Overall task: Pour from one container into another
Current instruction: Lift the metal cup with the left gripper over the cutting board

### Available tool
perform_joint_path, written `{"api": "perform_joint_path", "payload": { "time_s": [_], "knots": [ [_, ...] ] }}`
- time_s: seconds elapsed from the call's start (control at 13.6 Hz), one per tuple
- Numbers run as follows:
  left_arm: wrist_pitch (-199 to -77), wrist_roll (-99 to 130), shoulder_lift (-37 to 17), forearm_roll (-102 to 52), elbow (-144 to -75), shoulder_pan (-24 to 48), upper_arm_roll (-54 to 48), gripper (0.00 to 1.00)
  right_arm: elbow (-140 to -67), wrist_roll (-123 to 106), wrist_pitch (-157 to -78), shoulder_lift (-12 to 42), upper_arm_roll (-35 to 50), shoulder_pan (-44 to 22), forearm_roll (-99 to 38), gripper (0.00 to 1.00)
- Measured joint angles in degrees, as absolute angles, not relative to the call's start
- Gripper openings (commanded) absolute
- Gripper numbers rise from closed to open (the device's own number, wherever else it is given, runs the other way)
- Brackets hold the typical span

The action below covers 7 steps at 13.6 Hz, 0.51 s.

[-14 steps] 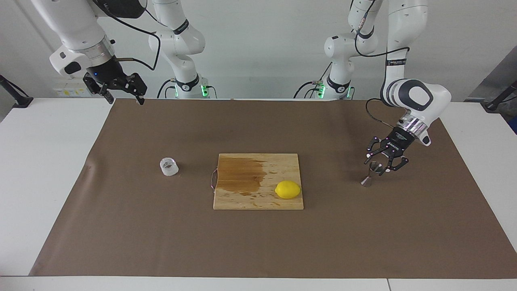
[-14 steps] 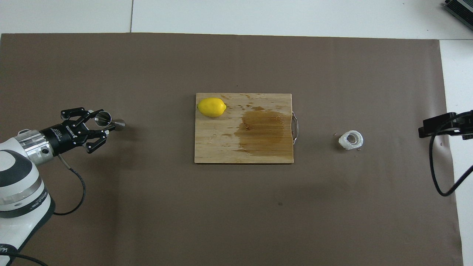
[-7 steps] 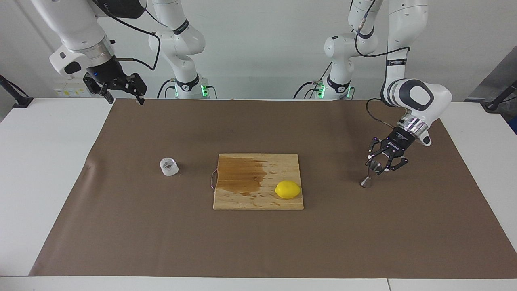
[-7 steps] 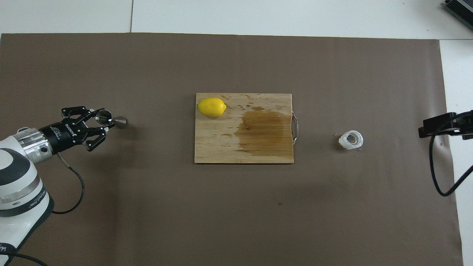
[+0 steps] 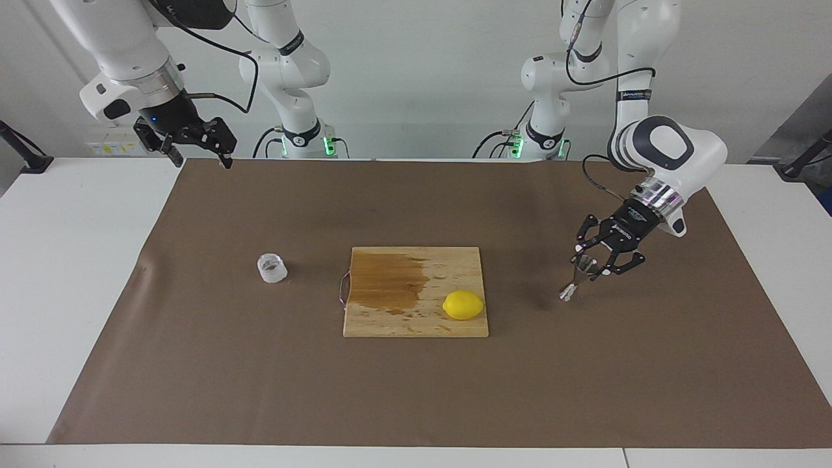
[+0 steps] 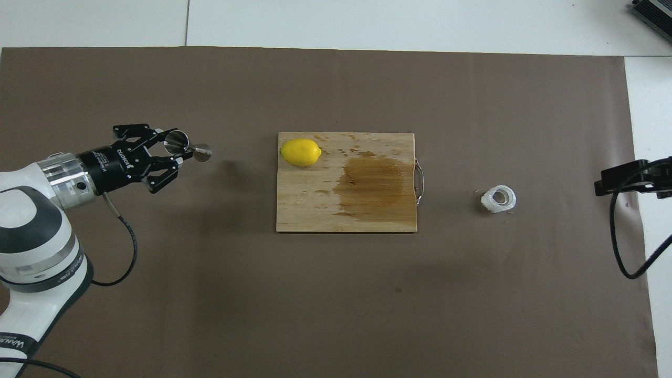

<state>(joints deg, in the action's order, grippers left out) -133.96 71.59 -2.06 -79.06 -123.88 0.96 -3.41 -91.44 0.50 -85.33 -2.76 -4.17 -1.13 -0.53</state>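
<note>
Brown mat (image 5: pixel 416 390) covers a white table (image 5: pixel 71 260); white wall (image 5: pixel 422 65).

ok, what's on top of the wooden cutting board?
On the wooden cutting board, a yellow lemon sits at one corner, beside a dark wet stain with small splashes. Whatever lies under the lemon is hidden.

You see 2 white arms with dark joint bands, silver wrist rings, black cables, and black grippers (image 5: pixel 601 255) (image 5: pixel 188 144).
</note>
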Motion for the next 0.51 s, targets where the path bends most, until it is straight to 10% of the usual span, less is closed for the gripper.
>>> {"api": "perform_joint_path", "payload": {
  "time_s": [0.51],
  "knots": [
    [-148.4,85.5,-3.5,-79.1,-118.1,20.6,-4.5,0.0,-91.4,0.5,-85.3,-2.8,-4.2,-1.1,-0.5,1.0]
  ]
}}
